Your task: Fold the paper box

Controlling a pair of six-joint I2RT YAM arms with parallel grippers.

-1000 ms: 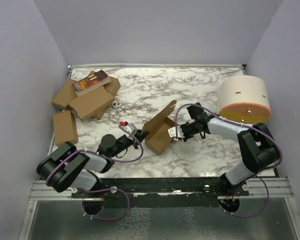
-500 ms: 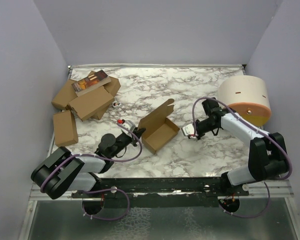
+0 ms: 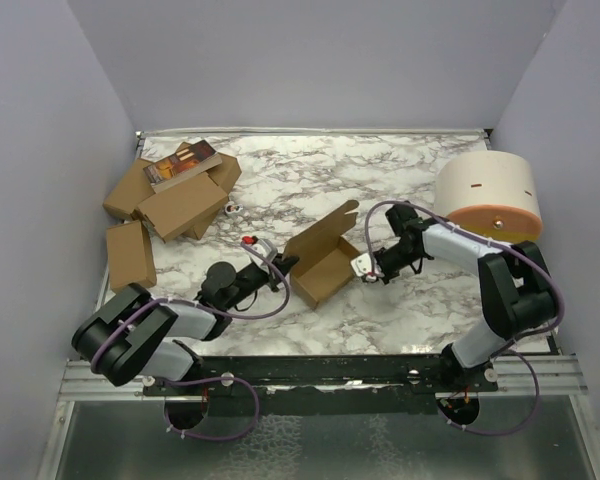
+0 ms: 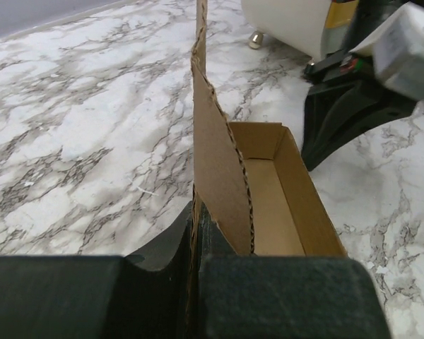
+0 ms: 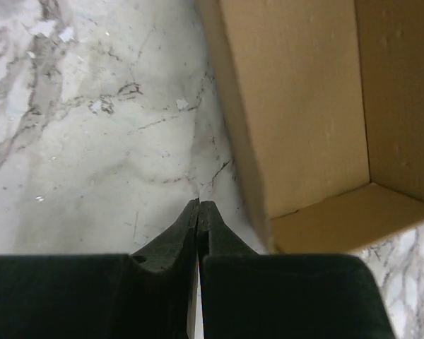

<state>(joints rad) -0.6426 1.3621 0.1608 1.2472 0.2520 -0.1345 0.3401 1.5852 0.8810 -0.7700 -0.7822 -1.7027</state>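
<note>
The plain brown cardboard paper box (image 3: 323, 262) lies open in the middle of the white marble tabletop (image 3: 410, 170), with one flap standing upright along its far side. The left tool (image 3: 283, 268) is closed on the left end of this flap, and the cardboard is pinched between its fingers. The right tool (image 3: 364, 266) has its fingers pressed together with nothing between them, just beside the right corner of the box. A heap of brown cartons (image 3: 175, 195) is at the far left.

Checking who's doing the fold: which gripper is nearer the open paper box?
Left. The left gripper is clamped on the upright flap of the paper box; the right gripper, shut and empty, sits beside its right end.
</note>
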